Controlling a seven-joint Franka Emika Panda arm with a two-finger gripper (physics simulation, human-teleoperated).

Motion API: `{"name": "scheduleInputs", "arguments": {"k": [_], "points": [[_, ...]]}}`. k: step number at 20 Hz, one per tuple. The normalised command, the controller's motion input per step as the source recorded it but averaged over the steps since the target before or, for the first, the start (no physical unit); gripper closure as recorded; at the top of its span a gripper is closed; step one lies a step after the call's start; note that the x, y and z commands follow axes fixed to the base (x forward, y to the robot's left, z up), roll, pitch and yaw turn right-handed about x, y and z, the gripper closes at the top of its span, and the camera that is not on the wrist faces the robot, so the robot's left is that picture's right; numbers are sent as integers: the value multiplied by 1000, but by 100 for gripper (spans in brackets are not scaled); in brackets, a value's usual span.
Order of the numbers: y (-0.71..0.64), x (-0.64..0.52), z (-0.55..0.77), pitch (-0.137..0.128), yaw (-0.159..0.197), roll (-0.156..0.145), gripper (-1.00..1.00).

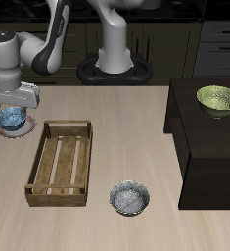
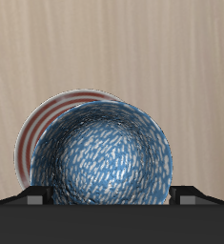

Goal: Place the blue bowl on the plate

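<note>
Pale wood bench point(image 1: 136, 137) carries a slatted wooden tray point(image 1: 61, 161), a grey-white speckled bowl point(image 1: 130, 198) and, on a dark cabinet point(image 1: 207, 137), a yellow-green bowl point(image 1: 217, 99). At the left edge, the end effector point(image 1: 11, 108) hangs directly over the blue bowl point(image 2: 101, 154), no longer gripping its rim as far as the wrist view suggests, fingers widely set. The bowl overlaps the plate point(image 2: 35, 129) but sits off-centre, the plate's red rim showing on one side only. The end effector should now rise away.
</note>
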Motion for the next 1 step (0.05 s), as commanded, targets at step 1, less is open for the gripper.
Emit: {"name": "scheduleInputs", "arguments": {"k": [1], "points": [[81,-101,88,-16,11,-17,-100]]}}
